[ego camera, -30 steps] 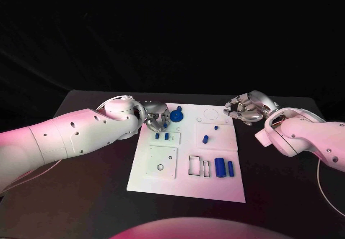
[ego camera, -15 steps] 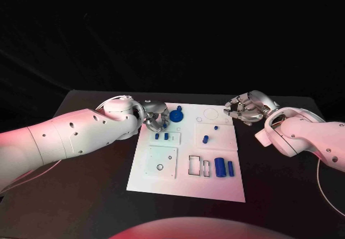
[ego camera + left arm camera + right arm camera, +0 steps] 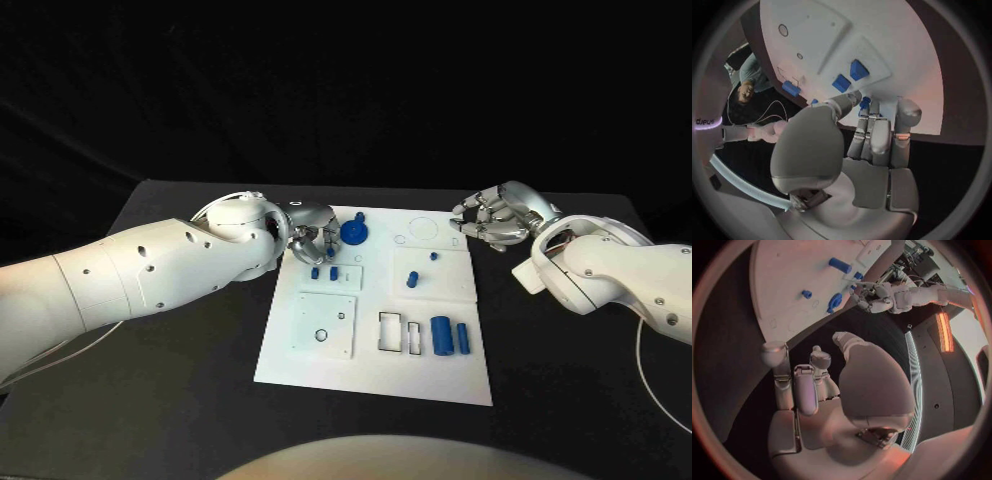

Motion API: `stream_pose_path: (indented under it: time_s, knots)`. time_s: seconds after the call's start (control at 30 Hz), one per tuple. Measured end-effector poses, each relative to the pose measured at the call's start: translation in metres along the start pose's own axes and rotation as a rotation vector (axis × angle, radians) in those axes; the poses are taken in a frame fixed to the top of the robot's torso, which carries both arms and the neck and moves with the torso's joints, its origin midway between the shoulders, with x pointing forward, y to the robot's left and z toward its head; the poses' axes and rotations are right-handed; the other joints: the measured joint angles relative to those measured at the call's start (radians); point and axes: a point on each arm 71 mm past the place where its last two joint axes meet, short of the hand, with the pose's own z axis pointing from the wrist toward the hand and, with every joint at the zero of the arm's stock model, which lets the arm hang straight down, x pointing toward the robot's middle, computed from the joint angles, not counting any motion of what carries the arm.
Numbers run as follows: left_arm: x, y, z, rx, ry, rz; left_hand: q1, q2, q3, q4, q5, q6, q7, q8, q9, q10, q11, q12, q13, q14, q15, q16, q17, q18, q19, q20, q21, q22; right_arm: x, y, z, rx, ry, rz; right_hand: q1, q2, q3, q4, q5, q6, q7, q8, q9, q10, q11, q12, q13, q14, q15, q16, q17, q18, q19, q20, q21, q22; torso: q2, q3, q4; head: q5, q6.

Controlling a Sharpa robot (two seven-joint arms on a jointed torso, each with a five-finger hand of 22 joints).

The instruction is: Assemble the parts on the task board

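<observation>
The white task board (image 3: 378, 350) is seen at the centre of the black table (image 3: 173, 400) in the head view, with small blue parts scattered over its upper and right-hand areas. The left hand (image 3: 309, 232) is held over the board's upper left corner, its fingers curled beside a round blue part (image 3: 353, 233), though whether that part is gripped cannot be told. The right hand (image 3: 493, 217) is held above the table off the board's upper right corner, fingers curled in with nothing between them.
</observation>
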Motion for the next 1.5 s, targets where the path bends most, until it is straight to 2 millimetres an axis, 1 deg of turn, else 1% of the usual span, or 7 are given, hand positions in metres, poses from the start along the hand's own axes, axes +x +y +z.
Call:
stream_pose_path:
  time_s: [0.1, 0.4, 0.5, 0.93, 1.03, 1.3, 1.5]
  knots:
    - [0.0002, -0.0005, -0.0002, 0.002, -0.001, -0.001, 0.004, 0.004, 0.0, 0.0, 0.0, 0.0, 0.0, 0.0, 0.0, 0.0, 0.0, 0.004, 0.0, 0.0, 0.0, 0.0, 0.0, 0.0, 0.0, 0.0, 0.0, 0.0, -0.0001, -0.0001, 0.0, 0.0, 0.0, 0.0, 0.0, 0.0, 0.002, 0.002, 0.0, 0.0, 0.0, 0.003, 0.001, 0.0, 0.0, 0.0, 0.0, 0.0, 0.0, 0.0, 0.0, 0.0, 0.0, 0.0, 0.0, 0.001, 0.0, -0.0003, -0.0001, 0.0, 0.0]
    - [0.0005, -0.0007, -0.001, 0.005, -0.006, -0.002, 0.004, 0.004, 0.0, 0.0, 0.0, 0.0, 0.0, 0.0, 0.0, -0.004, -0.004, 0.004, 0.001, 0.0, 0.0, 0.0, 0.0, 0.0, -0.004, 0.004, 0.0, 0.0, -0.0002, -0.0005, 0.0002, 0.001, -0.001, -0.001, 0.0, 0.0, 0.002, 0.002, 0.0, 0.0, 0.0, 0.003, 0.001, 0.0, 0.0, 0.0, 0.0, 0.0, 0.0, 0.0, 0.0, 0.0, 0.0, 0.0, 0.0, 0.001, 0.0, 0.0, -0.0004, 0.001, 0.0]
    - [0.0005, -0.0008, -0.0012, 0.005, -0.007, -0.002, 0.004, 0.004, 0.0, 0.0, 0.0, 0.0, 0.0, 0.0, 0.0, -0.009, 0.002, 0.004, 0.001, 0.0, 0.0, 0.0, -0.002, 0.0, -0.004, 0.004, 0.0, 0.0, -0.0003, -0.0006, 0.0002, 0.002, -0.001, -0.001, 0.0, 0.0, 0.002, 0.002, 0.0, 0.0, 0.0, 0.003, 0.001, 0.0, 0.0, 0.0, 0.0, 0.0, 0.0, 0.0, 0.0, 0.0, 0.0, 0.0, 0.0, 0.001, 0.0, 0.0, -0.0004, 0.001, 0.0]
    - [0.0005, -0.0016, -0.0016, 0.008, -0.011, -0.003, 0.004, 0.004, 0.003, -0.003, 0.0, 0.002, 0.002, -0.004, 0.0, -0.016, 0.002, 0.004, 0.001, 0.0, 0.0, 0.0, -0.004, 0.0, -0.004, 0.004, 0.0, 0.0, -0.0004, -0.0012, 0.0005, 0.004, -0.002, -0.001, 0.0, 0.0, 0.002, 0.002, 0.0, 0.0, 0.0, 0.003, 0.002, 0.0, 0.0, 0.0, -0.001, 0.0, 0.0, 0.0, 0.0, 0.0, 0.0, 0.0, 0.0, 0.001, 0.0, 0.0, -0.0007, 0.002, 0.003]
    - [0.0005, -0.0023, -0.0018, 0.01, -0.012, -0.003, 0.008, 0.008, 0.003, -0.003, 0.007, 0.005, 0.005, -0.004, 0.0, -0.016, 0.002, 0.004, 0.001, 0.0, 0.0, 0.0, -0.004, 0.0, -0.004, 0.004, 0.0, 0.0, -0.0005, -0.0015, 0.0006, 0.004, -0.002, -0.001, 0.0, 0.0, 0.002, 0.002, 0.0, 0.0, 0.0, 0.003, 0.002, 0.0, 0.0, 0.0, -0.001, 0.0, 0.0, 0.0, 0.0, 0.0, 0.0, 0.0, 0.0, 0.001, 0.0, 0.0, -0.0007, 0.002, 0.004]
    - [0.0001, -0.0033, -0.002, 0.014, -0.02, -0.004, 0.012, 0.004, 0.003, -0.003, 0.012, -0.004, 0.014, -0.021, -0.005, -0.02, 0.005, 0.009, 0.002, -0.004, 0.004, 0.0, -0.007, 0.0, -0.004, 0.004, 0.0, 0.0, -0.0005, -0.0018, 0.0008, 0.005, -0.002, -0.002, 0.0, 0.0, 0.002, 0.002, 0.0, 0.0, 0.0, 0.003, 0.002, 0.0, 0.0, 0.0, -0.001, 0.0, 0.0, 0.0, 0.0, 0.0, 0.0, 0.0, 0.0, 0.001, 0.0, -0.0007, -0.0004, 0.002, 0.004]
    - [-0.0005, -0.0035, -0.0021, 0.016, -0.029, -0.005, 0.012, 0.004, 0.003, -0.003, 0.012, -0.015, 0.005, -0.033, -0.01, -0.045, 0.012, 0.009, 0.001, -0.007, 0.007, 0.0, -0.012, 0.0, -0.007, 0.007, 0.0, 0.0, -0.0001, -0.002, 0.0009, 0.006, -0.002, -0.002, 0.0, 0.0, 0.002, 0.002, 0.0, 0.0, 0.0, 0.003, 0.001, 0.0, 0.0, 0.0, -0.003, 0.0, 0.0, 0.0, 0.0, 0.0, 0.0, 0.0, 0.0, 0.001, 0.0, -0.0008, -0.0006, 0.001, 0.005]
